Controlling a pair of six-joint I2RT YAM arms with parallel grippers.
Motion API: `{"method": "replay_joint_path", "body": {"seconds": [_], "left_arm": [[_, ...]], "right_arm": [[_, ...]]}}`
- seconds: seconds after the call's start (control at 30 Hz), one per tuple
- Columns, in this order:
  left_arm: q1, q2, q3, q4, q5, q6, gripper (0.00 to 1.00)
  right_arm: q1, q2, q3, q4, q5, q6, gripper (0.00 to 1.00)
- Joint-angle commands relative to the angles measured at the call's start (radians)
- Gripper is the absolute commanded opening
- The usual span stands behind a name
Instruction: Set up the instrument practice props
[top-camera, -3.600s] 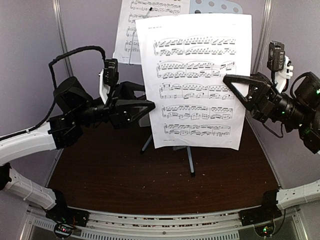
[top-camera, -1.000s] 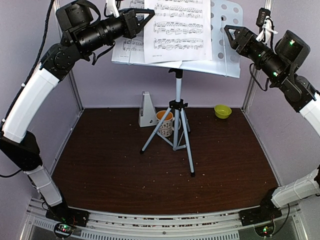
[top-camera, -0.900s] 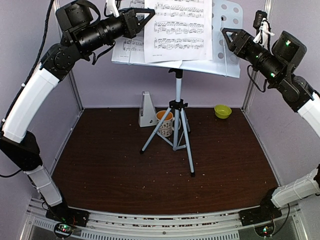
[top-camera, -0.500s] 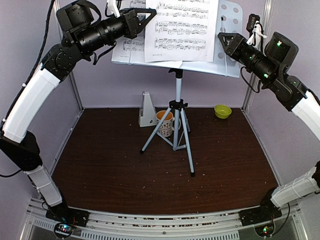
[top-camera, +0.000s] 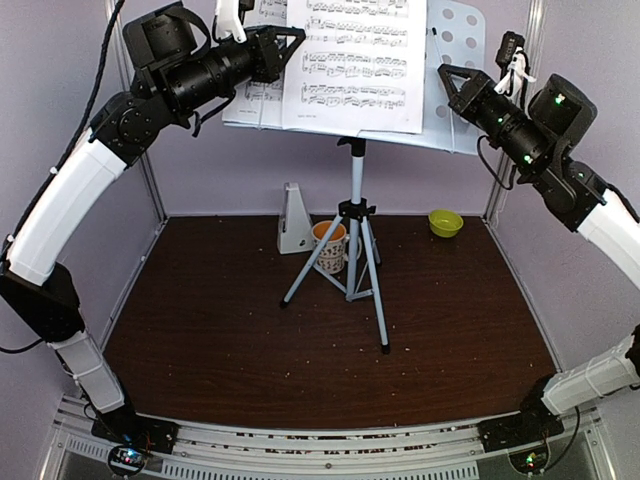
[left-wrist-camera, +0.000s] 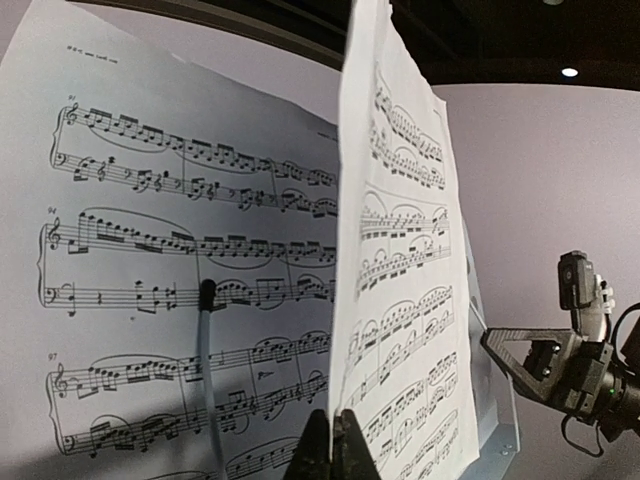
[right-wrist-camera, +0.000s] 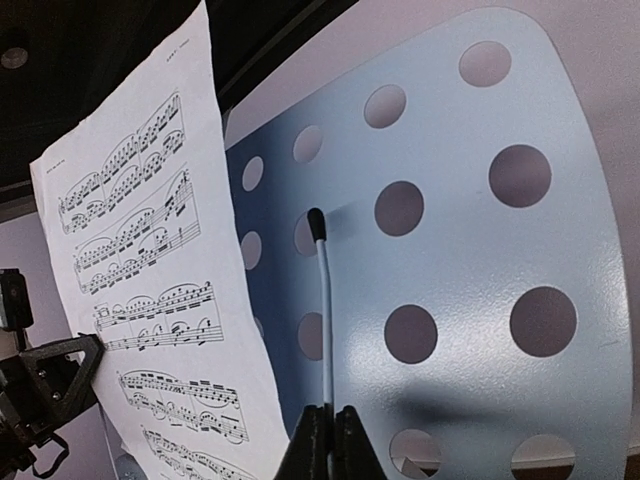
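I'm in a robot lab cell: lilac panel walls (top-camera: 230, 170) at 9, 12, 3 o'clock, mounting rail (top-camera: 330, 440) at 6.

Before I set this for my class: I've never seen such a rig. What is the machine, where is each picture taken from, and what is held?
Two robot arms are bolted at the near edge of a table, each ending in a two-finger gripper. The wide picture looks from above and behind them; the other two come from cameras on the wrists. On the table stand a music stand, a metronome, a mug and a green bowl. The left gripper pinches one sheet-music page by its edge; a second page rests on the stand. The right gripper is shut on the stand's page-holder wire.
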Motion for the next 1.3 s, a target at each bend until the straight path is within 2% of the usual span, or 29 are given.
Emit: {"method": "replay_joint_path", "body": {"seconds": [0.0, 0.1, 0.27, 0.57, 0.87, 1.27], "left_arm": [[-0.002, -0.037, -0.017, 0.059, -0.105, -0.019, 0.00], [-0.002, -0.028, -0.014, 0.071, -0.087, -0.024, 0.00], [-0.005, 0.010, 0.022, 0.086, 0.035, -0.027, 0.00], [-0.023, 0.069, 0.084, 0.076, 0.050, -0.024, 0.00], [-0.029, 0.134, 0.153, 0.075, 0.133, -0.004, 0.00], [-0.029, 0.205, 0.208, 0.075, 0.172, -0.013, 0.00]], "right_arm": [[-0.006, -0.033, -0.062, 0.124, -0.010, -0.001, 0.00], [-0.006, -0.031, -0.080, 0.161, -0.018, 0.002, 0.00], [-0.006, -0.021, -0.087, 0.201, -0.077, -0.031, 0.00], [-0.006, -0.019, -0.113, 0.267, -0.124, -0.048, 0.00], [-0.004, -0.009, -0.106, 0.271, -0.139, -0.051, 0.00], [-0.001, -0.002, -0.100, 0.278, -0.152, -0.053, 0.00]]}}
